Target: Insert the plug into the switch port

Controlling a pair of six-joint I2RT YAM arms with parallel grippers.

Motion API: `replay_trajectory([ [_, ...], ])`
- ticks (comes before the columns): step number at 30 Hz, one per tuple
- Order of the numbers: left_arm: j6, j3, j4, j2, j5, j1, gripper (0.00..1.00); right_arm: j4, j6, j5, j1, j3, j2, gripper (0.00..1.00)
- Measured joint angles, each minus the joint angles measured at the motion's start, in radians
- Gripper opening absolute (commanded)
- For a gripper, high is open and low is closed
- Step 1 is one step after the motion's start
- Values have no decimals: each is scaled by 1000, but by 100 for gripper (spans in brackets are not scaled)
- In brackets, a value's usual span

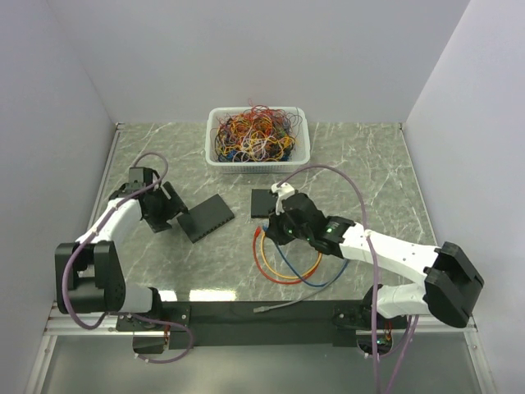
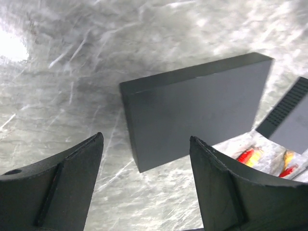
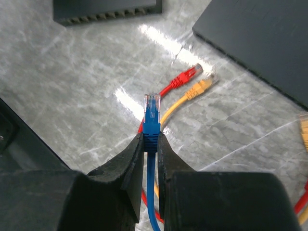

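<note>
2 dark switches lay on the marbled worktop [image 1: 369, 164]: the left switch [image 1: 207, 218] sat angled just ahead of the left tool [image 1: 168, 205], and the right switch [image 1: 264, 202] was just beside the right tool [image 1: 277, 223]. the left tool's jaws were spread wide with nothing gripped, and its wrist view showed the left switch's plain top beyond them. the right tool was pinched narrowly on the blue plug [image 3: 151, 118], holding it by the boot with the clear tip poking out ahead. the plug was apart from both switches and not in any port. 1 red plug [image 3: 185, 76] and 1 yellow plug [image 3: 199, 87] lay side by side on the worktop just beyond it. 1 white basket [image 1: 305, 139] of tangled wires sat at the far edge.
</note>
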Motion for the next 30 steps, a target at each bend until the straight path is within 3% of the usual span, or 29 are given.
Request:
replay_trajectory([
  [6, -1, 16, 43, -47, -29, -3, 81, -2, 0, 25, 65, 16, 110, 0],
  [13, -34, -9, 317, -38, 6, -4, 80, -9, -1, 42, 122, 139, 287, 0],
  [20, -84, -72, 566, 108, 70, -4, 78, -19, -9, 40, 143, 289, 453, 0],
  [30, -148, -154, 689, 182, 105, -34, 77, -37, -39, 31, 176, 451, 614, 0],
])
